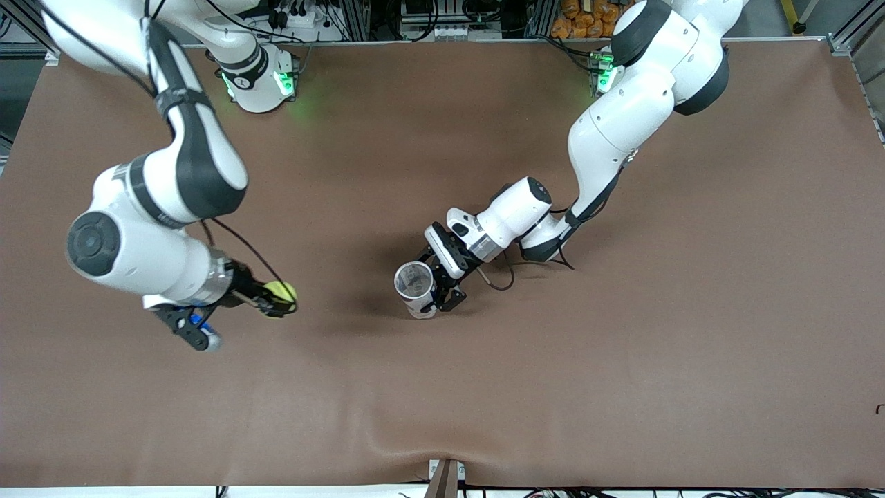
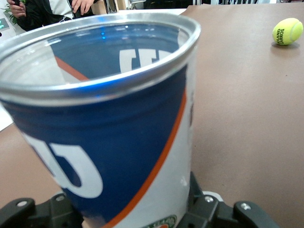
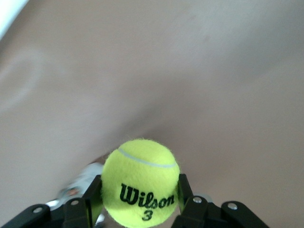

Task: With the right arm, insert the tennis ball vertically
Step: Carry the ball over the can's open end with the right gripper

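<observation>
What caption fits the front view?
Right gripper holds ball over table; left gripper steadies can.

Two tennis balls (image 3: 140, 180) (image 2: 287, 31) and one can (image 1: 415, 289).

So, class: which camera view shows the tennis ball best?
The right wrist view: the tennis ball fills the foreground, logo readable, held by the right pincer. The front view shows it small; the left wrist view shows a ball far off.
</observation>
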Tool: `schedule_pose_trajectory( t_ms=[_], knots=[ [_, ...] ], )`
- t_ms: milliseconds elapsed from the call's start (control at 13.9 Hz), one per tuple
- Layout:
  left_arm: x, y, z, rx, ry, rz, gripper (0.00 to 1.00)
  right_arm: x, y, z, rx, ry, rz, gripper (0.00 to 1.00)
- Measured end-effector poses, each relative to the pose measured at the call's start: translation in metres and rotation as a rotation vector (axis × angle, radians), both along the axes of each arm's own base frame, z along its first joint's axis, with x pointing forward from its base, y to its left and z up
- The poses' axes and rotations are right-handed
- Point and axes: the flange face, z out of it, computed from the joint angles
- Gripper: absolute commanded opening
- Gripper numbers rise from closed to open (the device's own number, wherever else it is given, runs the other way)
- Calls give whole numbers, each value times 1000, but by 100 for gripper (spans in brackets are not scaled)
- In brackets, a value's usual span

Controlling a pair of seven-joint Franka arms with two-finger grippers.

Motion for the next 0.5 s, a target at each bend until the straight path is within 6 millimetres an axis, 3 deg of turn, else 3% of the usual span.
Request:
schedule_pose_trajectory(
  t_ms=[288,503],
  knots=[
    [-1,-1,0,0,0,-2,78,-27,93,35,39,-10,-122,0],
    [-2,-2,0,0,0,-3,78,-45,143,27,52,-8,-131,0]
  ],
)
